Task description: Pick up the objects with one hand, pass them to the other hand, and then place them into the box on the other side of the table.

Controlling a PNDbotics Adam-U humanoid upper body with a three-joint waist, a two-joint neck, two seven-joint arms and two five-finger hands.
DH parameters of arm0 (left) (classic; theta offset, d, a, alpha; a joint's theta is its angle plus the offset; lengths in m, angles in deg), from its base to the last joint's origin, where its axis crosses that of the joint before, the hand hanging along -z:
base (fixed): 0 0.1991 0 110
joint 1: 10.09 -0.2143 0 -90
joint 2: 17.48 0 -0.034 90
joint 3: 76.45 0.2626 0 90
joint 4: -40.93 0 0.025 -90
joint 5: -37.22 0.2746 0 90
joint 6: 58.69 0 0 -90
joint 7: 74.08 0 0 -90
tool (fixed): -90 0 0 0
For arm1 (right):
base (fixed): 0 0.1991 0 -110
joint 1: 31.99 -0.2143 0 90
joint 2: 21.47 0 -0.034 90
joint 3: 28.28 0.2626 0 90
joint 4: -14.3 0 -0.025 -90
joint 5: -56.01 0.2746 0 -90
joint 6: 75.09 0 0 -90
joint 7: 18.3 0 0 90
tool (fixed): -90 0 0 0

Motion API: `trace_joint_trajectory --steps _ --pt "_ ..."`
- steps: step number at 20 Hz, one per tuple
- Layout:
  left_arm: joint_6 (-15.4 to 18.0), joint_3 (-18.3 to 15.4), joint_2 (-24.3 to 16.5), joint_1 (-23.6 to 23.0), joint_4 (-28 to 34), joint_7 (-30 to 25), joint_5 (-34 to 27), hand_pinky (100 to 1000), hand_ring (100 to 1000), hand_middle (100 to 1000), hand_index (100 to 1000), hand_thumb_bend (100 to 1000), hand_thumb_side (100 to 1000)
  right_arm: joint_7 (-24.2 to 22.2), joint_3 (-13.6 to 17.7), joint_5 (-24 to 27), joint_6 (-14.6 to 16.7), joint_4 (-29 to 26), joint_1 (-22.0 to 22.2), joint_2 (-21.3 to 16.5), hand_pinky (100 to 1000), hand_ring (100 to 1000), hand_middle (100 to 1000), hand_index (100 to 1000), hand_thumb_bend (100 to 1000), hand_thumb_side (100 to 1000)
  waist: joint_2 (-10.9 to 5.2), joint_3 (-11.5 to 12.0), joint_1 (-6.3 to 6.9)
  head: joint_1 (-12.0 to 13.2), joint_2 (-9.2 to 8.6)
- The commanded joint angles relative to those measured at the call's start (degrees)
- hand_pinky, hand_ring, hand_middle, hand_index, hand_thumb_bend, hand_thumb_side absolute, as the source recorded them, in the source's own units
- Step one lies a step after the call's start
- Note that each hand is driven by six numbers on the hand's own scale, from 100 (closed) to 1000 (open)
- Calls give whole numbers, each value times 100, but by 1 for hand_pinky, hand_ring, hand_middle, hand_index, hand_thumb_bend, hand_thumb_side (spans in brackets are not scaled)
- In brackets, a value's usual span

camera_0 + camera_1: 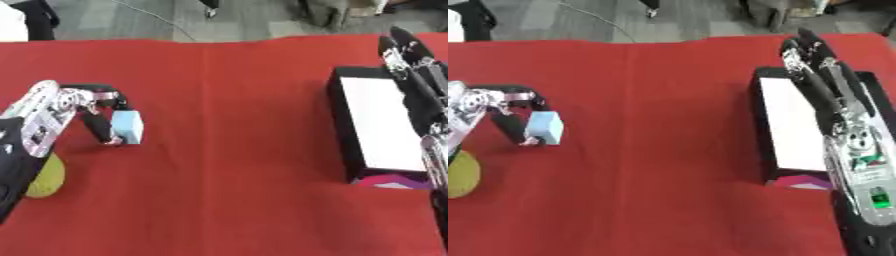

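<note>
Left hand [66,107] — seemingly around blue block [129,126]

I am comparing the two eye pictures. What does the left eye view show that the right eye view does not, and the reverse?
Only the left eye view shows the left arm's black lower part beside the yellow object. Only the right eye view shows the right hand whole, fingers straight over the box, down to a green spot on its forearm. Both show the left hand curled on the light blue block on the red cloth.
</note>
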Motion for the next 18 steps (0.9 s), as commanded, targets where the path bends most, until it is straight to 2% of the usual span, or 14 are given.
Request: trace_joint_trajectory --steps 1,3,5,9,12,13,14,18 --pt "-94 -42 -119 122 138 73 126 851 779 615 664 234 100 -11 14 10 11 -68 -88 -80 994 1000 943 1000 100 661 -96 7 5 21 -58" --pt "-176 -82 -137 102 287 185 73 797 735 589 653 131 100 -3 23 6 17 -74 -87 -83 994 1000 943 1000 100 659 -99 20 4 16 -60" --pt "-285 -117 -187 60 574 349 -99 771 709 575 648 100 100 11 34 3 26 -86 -91 -90 994 1000 943 1000 100 656 -99 41 0 4 -59" --pt "-578 -174 -360 -34 1303 612 -746 752 678 563 643 100 100 47 61 -7 55 -130 -115 -127 993 1000 942 1000 100 667 -97 86 -16 -20 -68" --pt "-768 -222 -519 -123 1890 718 -1230 736 648 552 635 100 100 57 55 -11 83 -165 -175 -196 991 1000 939 1000 100 633 -102 110 -50 -82 -71" --pt "-834 -246 -559 -162 2076 775 -1375 724 630 546 631 100 101 55 43 -11 100 -185 -213 -221 990 1000 938 1000 100 652 -105 113 -65 -105 -77" --pt "-901 -267 -586 -207 2249 848 -1511 713 619 541 631 100 100 47 24 -11 116 -205 -261 -247 988 1000 936 1000 100 617 -109 114 -81 -123 -83" --pt "-1056 -311 -587 -471 2840 1281 -2071 676 596 538 641 100 173 -151 -194 -138 97 -329 -603 -350 975 1000 937 1000 100 578 -134 113 -142 -179 -110"
